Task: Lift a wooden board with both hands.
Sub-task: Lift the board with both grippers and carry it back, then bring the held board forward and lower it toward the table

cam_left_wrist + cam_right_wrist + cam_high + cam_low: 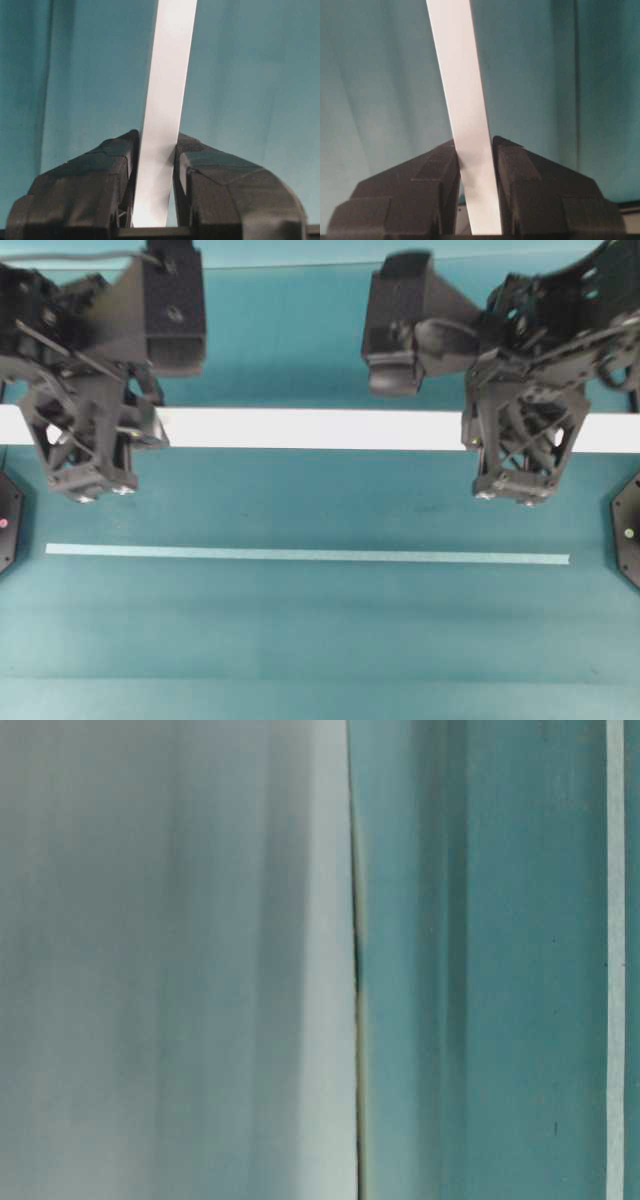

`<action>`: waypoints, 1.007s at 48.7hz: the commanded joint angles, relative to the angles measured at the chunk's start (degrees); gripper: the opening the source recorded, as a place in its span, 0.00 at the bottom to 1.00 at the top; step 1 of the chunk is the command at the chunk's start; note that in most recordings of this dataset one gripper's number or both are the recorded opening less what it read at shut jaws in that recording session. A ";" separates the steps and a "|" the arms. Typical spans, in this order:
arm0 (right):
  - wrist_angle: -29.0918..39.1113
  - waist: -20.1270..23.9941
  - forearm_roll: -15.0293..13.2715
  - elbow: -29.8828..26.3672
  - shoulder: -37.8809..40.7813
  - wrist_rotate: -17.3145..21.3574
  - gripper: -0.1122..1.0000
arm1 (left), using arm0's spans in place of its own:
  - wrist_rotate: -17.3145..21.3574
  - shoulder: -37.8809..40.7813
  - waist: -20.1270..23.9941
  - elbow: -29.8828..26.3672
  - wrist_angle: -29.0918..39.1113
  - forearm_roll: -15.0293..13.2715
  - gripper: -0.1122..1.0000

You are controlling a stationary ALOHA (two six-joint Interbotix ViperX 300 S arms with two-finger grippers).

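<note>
Closest to lens in left wrist view: left gripper (pixel 156 150), both black fingers (pixel 95 175) pressed against the edges of the wooden board (pixel 167 90), narrow gap, clamped on it. Same in right wrist view: right gripper (pixel 474 150), fingers (pixel 530 175) tight on either side of the board (pixel 460 85), gripping it. Board running away from each wrist camera over the teal table (pixel 250 75).

Overhead: left gripper (pixel 95 485) on the left part of the white board (pixel 310 428), right gripper (pixel 515 490) on the right part, both pointing down, lattice fingers straddling the plank. Boxy wrist housings above them, tilted toward the top of the view. Board level, spanning full width, parallel to pale tape strip (pixel 305 555) lying well apart below it. Left end of the board out of view past the left edge. Table-level view blurred: big pale blur on left, teal surface (pixel 480 970) on right; can't tell height off table.
</note>
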 commanded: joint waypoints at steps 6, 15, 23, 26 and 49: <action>-0.97 0.44 -2.11 -5.10 0.53 0.53 0.29 | -0.88 0.62 0.53 -4.39 0.88 0.26 0.26; -0.97 0.35 -2.64 -7.47 0.35 0.62 0.29 | -0.88 0.62 0.53 -4.66 2.46 0.18 0.26; -0.88 0.44 -2.64 -7.56 0.35 0.53 0.29 | -0.88 0.62 0.62 -5.10 2.72 0.18 0.26; -0.88 0.35 -2.64 -7.29 0.35 0.53 0.29 | -0.88 0.62 0.53 -5.27 2.72 0.18 0.26; -1.32 0.79 -2.64 0.97 2.02 0.18 0.29 | -0.35 0.97 0.62 0.00 2.02 0.18 0.26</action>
